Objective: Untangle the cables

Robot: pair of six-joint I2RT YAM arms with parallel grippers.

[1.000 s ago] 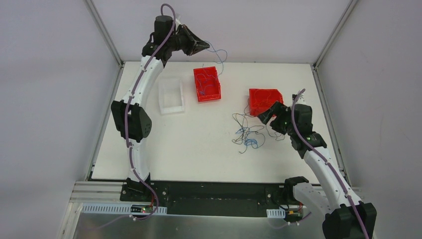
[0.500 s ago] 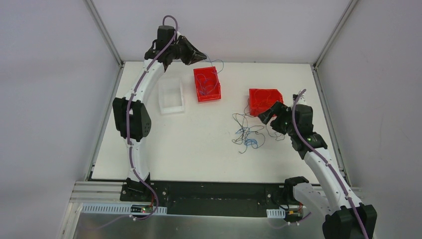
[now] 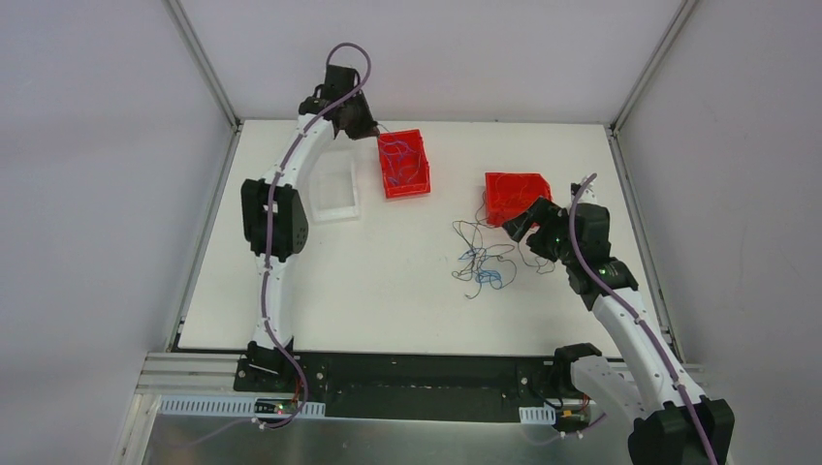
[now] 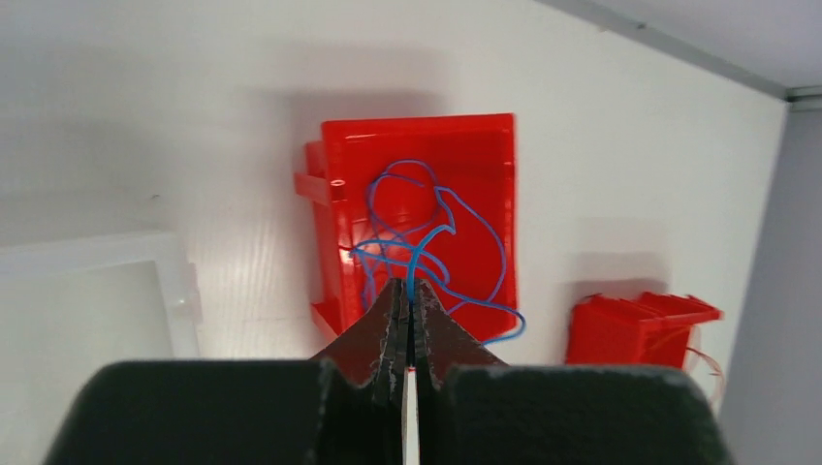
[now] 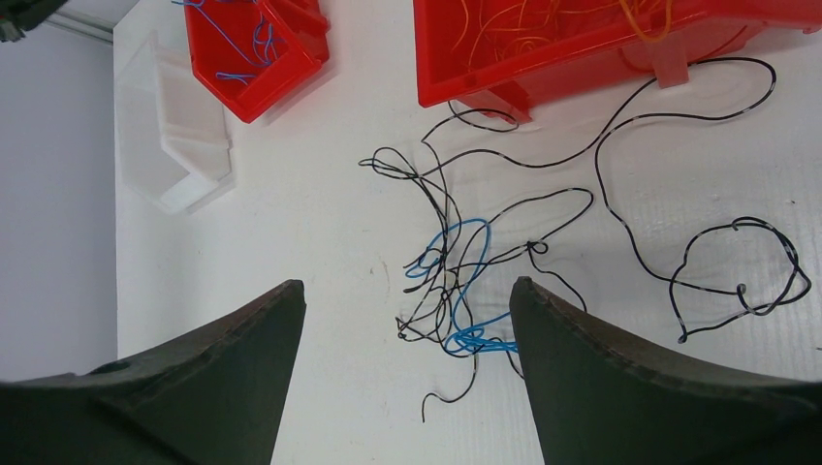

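Observation:
A loose tangle of thin black and blue cables (image 3: pixel 482 262) lies on the white table; the right wrist view shows it (image 5: pixel 465 281) between and beyond my open fingers. My right gripper (image 3: pixel 519 221) is open and empty beside the tangle. My left gripper (image 3: pixel 371 131) is shut on a blue cable (image 4: pixel 415 266) whose loops lie in the far red bin (image 3: pixel 403 163), seen below the jaws in the left wrist view (image 4: pixel 485 145). A second red bin (image 3: pixel 517 196) holds orange cables (image 5: pixel 582 19).
A clear white bin (image 3: pixel 333 186) stands left of the far red bin, also in the left wrist view (image 4: pixel 87 300) and right wrist view (image 5: pixel 174 136). Grey walls and metal rails enclose the table (image 3: pixel 368 281).
My left gripper has come down and left from high above the far red bin to its left rim, lowering the blue cable into the bin. The right arm has not moved.

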